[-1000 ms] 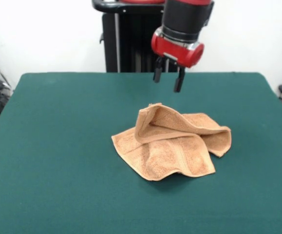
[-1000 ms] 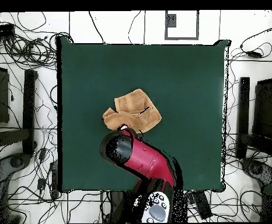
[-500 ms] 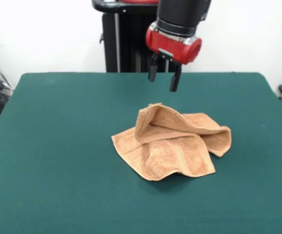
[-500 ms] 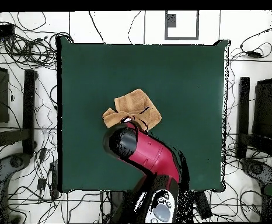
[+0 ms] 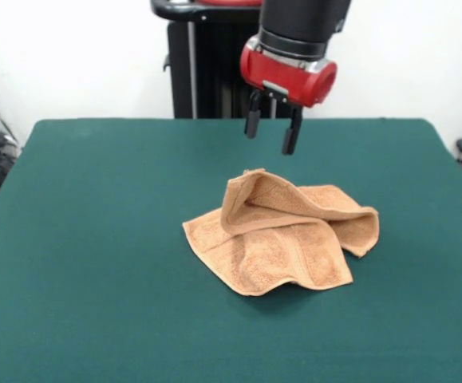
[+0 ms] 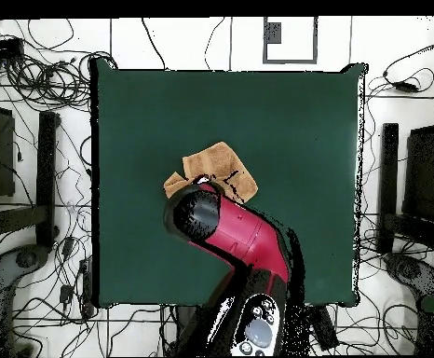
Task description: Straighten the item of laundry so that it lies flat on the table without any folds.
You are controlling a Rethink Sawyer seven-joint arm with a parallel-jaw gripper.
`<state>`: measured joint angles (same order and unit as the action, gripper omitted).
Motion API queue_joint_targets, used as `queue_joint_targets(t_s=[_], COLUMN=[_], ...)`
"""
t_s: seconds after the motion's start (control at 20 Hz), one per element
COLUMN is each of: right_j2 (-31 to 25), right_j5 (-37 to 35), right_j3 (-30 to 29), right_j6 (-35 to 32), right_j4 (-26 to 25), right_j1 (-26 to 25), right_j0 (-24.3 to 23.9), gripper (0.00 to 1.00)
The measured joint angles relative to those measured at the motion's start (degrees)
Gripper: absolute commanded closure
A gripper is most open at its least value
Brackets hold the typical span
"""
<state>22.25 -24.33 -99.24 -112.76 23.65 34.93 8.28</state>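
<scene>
Towel [image 5: 282,242]: 1, crumpled on 1 table [image 5: 95,239]; 1 open pincer [image 5: 271,134] above.

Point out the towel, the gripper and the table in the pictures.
towel [image 5: 282,251]: front view, on the flat lower layer of the crumpled cloth.
gripper [image 5: 271,134]: front view, midway between its two dark fingertips, above the towel.
table [image 5: 95,239]: front view, on bare green top beside the towel.
</scene>
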Motion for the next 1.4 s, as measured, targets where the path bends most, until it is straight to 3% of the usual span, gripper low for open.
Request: queue_joint_targets(t_s=[0.9, 1.4], right_j2=[3.64, 4.16], right_j5=[-7.72, -8.21], right_j3=[8.15, 12.33], right_j6=[-0.36, -3.60], right_j4=[0.19, 1.74], right_j1=[-0.39, -5.29], right_j0=[0.42, 0.49], gripper=[0.00, 0.00])
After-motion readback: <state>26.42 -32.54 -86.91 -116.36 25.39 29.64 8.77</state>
